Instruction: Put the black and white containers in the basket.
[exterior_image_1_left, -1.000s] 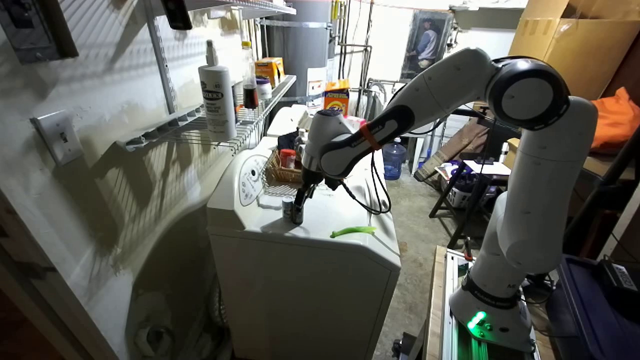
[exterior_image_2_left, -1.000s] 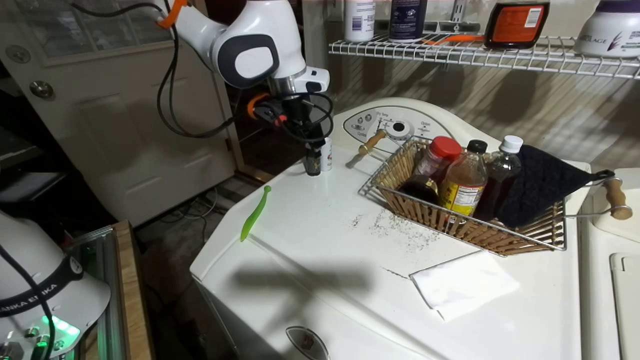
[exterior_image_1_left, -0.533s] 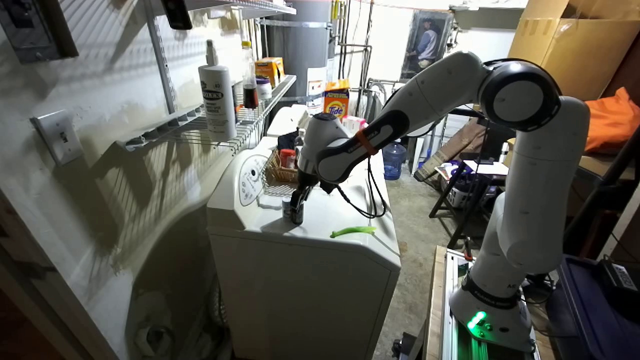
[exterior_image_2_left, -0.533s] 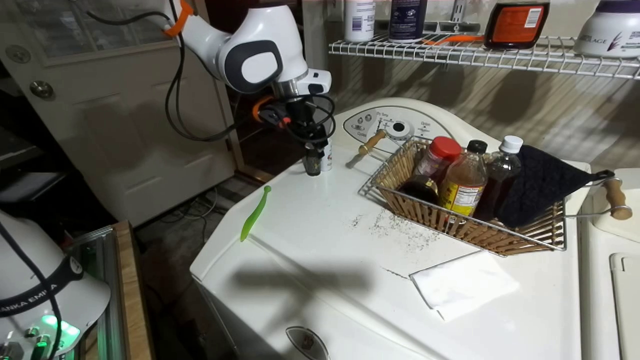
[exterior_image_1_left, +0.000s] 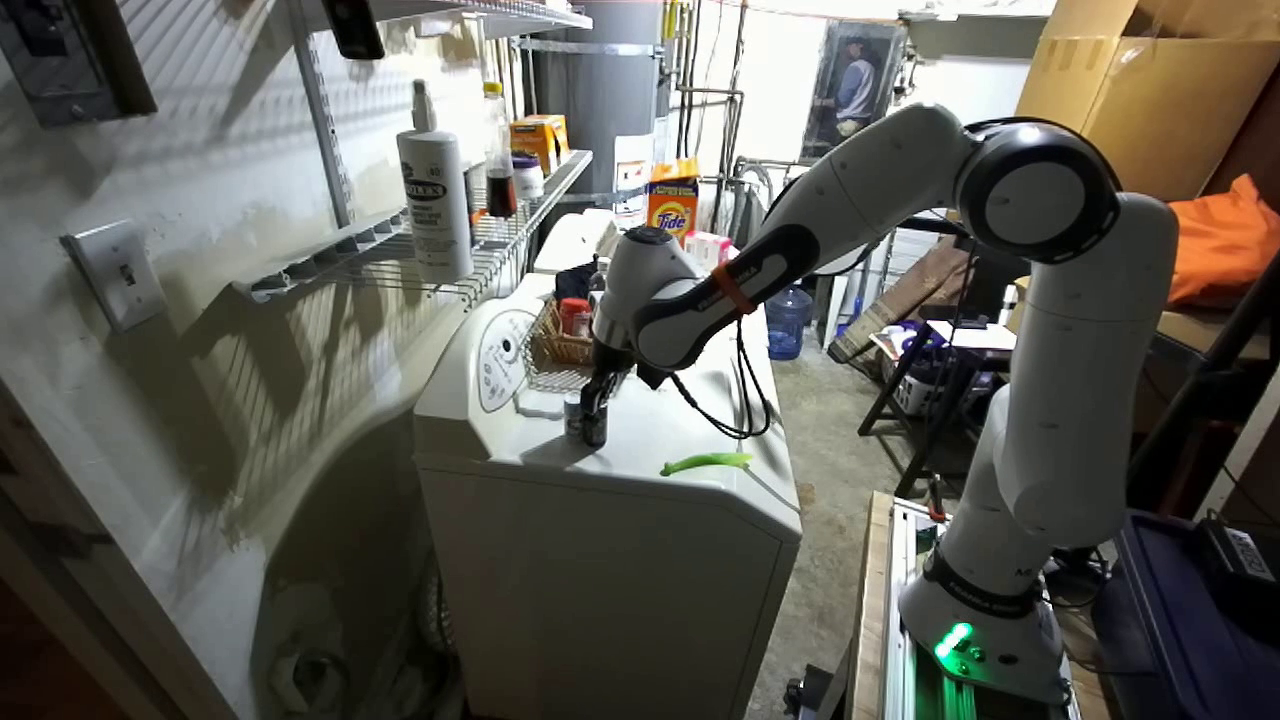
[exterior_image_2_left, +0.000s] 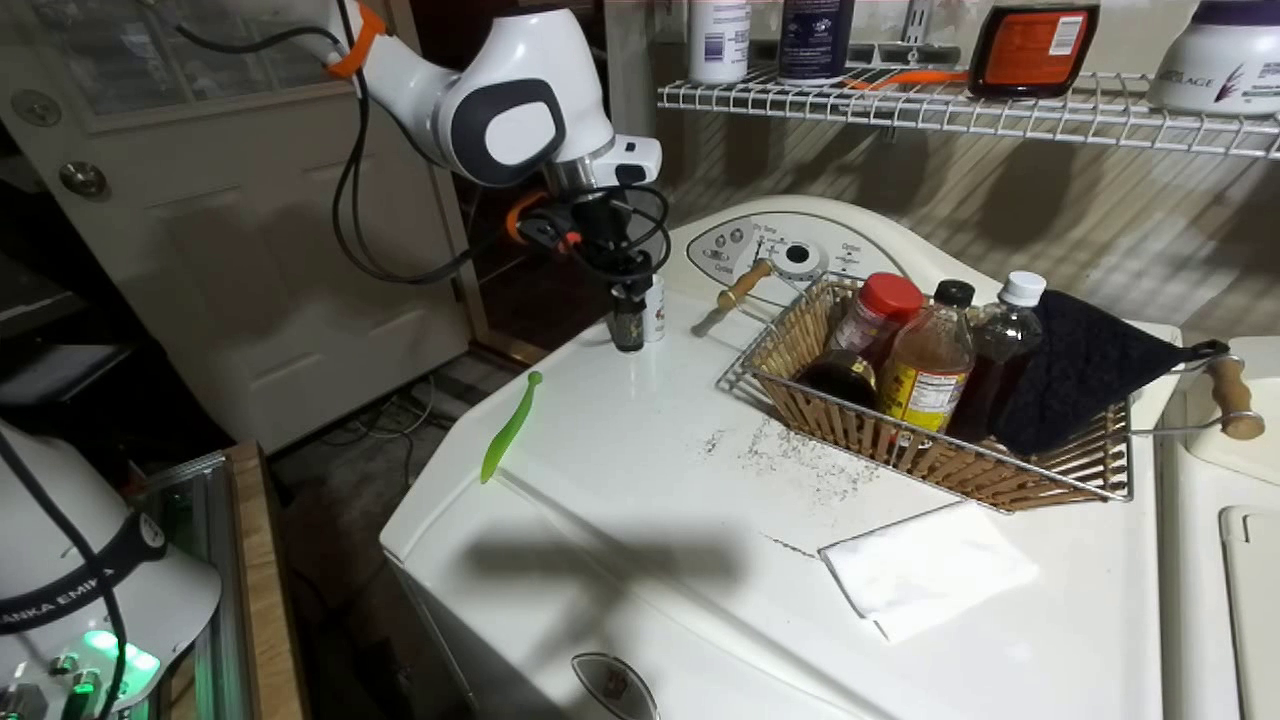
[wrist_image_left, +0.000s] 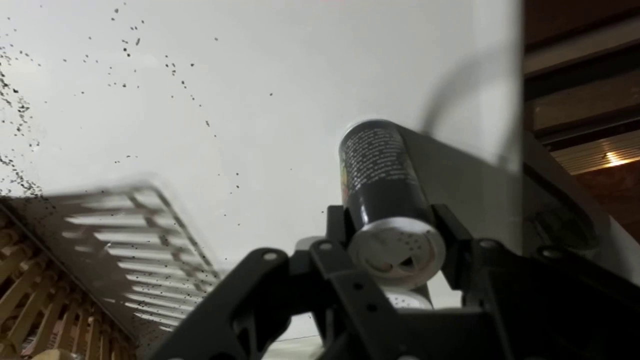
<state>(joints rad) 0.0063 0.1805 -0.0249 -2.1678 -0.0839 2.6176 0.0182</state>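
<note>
Black container: 1, pinched in claw; white container: 1, just beside; basket: 1, nearby

White container crowds gripper; surface toward basket open.

The black container, finely printed, with a pale perforated lid, stands upright on the white appliance, clasped near its top. Just beside it you see the white container, upright and partly hidden. Your basket, brown wicker, wire-rimmed and wooden-handled, sits there too, apart from both.
</note>
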